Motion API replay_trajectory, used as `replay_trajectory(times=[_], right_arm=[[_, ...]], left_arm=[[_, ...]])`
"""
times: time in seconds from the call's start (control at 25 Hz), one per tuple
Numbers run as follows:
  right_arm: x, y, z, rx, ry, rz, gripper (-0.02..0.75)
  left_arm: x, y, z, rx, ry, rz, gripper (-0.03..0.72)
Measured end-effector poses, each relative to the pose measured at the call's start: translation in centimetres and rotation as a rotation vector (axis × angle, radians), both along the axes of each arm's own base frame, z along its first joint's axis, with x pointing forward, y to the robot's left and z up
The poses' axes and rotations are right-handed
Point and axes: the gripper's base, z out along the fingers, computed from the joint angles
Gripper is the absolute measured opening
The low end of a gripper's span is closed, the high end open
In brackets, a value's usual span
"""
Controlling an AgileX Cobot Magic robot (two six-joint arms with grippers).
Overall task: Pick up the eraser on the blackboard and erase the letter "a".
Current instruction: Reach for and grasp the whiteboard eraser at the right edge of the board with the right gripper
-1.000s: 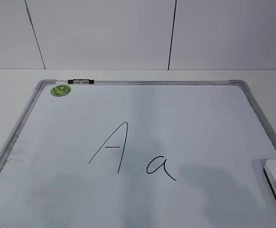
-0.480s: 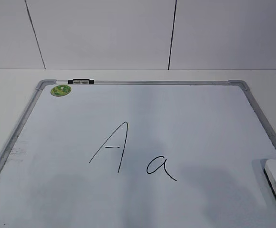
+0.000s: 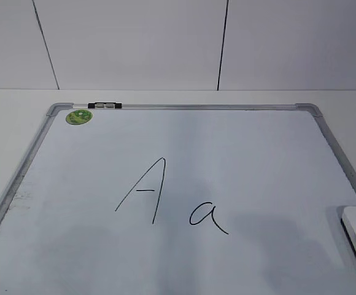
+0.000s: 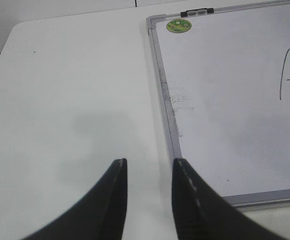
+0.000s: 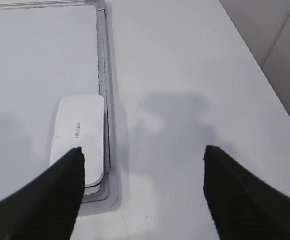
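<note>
1. The eraser (image 5: pixel 80 135) lies flat in the lower left of the right wrist view, on the blackboard (image 3: pixel 239 141) beside its frame, ready for picking.
2. The right tool (image 5: pixel 142 155) hangs wide and empty, offset over the bench (image 5: pixel 185 75).
3. The left tool (image 4: pixel 149 167) is narrow, empty, off the board.
4. The letter "a" (image 3: pixel 207 218) is intact, lower centre of the exterior view.

Only the fingers of the two grippers show, and none of the arms behind them. The left gripper (image 4: pixel 149 161) has two matte black fingers that widen toward 6 o'clock and curve to narrow tips. The right gripper (image 5: pixel 142 148) has the same dark, smooth, tapering fingers, blurred, with no cables or screws visible.
</note>
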Motion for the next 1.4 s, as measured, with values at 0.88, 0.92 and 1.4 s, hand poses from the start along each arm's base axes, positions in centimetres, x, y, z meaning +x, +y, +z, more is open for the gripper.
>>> replay_trajectory(times=[0.88,0.92,1.4], right_arm=[[5.7,0.5,4.8,0.012,0.089,0.074,0.592],[6.0,0.6,5.0,0.017,0.094,0.079,0.592],[11.8,2.1,6.0,0.179,0.289,0.14,0.592]], left_arm=[[0.0,0.0,0.0,0.0,0.0,0.0,0.235],[0.0,0.0,0.0,0.0,0.0,0.0,0.235],[0.0,0.0,0.0,0.0,0.0,0.0,0.235]])
